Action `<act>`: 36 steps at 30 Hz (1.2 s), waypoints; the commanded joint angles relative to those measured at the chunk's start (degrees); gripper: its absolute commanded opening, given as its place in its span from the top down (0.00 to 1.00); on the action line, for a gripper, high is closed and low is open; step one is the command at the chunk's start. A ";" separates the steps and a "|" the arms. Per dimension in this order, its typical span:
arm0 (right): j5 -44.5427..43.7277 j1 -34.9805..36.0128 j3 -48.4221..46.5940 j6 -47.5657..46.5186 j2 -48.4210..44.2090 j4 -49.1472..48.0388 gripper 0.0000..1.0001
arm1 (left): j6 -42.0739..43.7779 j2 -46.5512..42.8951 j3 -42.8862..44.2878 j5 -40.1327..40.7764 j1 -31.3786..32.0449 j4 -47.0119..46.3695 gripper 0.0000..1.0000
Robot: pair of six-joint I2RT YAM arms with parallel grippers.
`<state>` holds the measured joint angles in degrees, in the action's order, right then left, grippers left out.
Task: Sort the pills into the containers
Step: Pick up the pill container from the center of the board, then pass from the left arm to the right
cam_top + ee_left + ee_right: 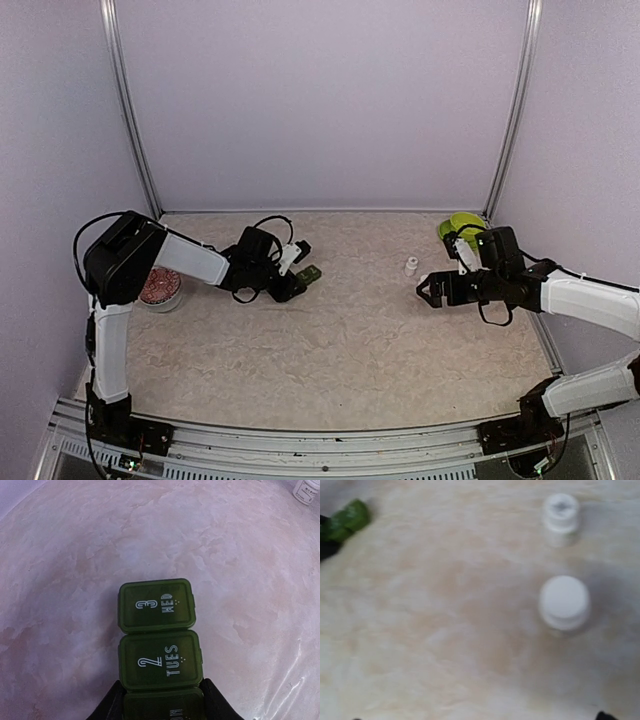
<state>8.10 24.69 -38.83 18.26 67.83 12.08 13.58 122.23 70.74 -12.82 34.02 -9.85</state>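
The dark green strip of three joined lidded compartments [159, 640] lies on the table, lids shut, marked 3 WED, 2 TUES and a partly hidden third. My left gripper [161, 707] is shut on the near compartment, one black finger on each side. In the top view the strip [310, 273] pokes out past that gripper [294, 282]. My right gripper [428, 290] is open and empty, well above the table just near a small white bottle [410, 265]. The right wrist view shows the bottle [561, 512] and a white round-topped piece [565, 602], blurred. No loose pills show.
A round dish with reddish-pink contents [158, 287] sits at the far left by the left arm. A lime-green bowl [460, 225] stands at the back right corner. The strip shows at the left edge of the right wrist view [347, 520]. Walls enclose the table.
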 commanded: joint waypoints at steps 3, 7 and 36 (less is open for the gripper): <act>10.58 0.74 -1.79 3.75 -1.06 -4.42 0.00 | 1.25 -5.62 -4.82 -4.04 2.92 -4.58 0.77; 16.98 0.80 -0.35 6.78 -1.90 -9.17 0.00 | 0.49 -8.42 -7.43 -5.25 4.94 -6.91 0.77; 36.89 8.49 1.72 24.45 14.63 -29.14 0.13 | 4.61 -23.38 -19.34 1.61 24.47 -15.05 0.76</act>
<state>41.34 31.66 -37.76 39.53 80.86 -11.27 16.64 100.68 51.72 -12.56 57.49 -22.39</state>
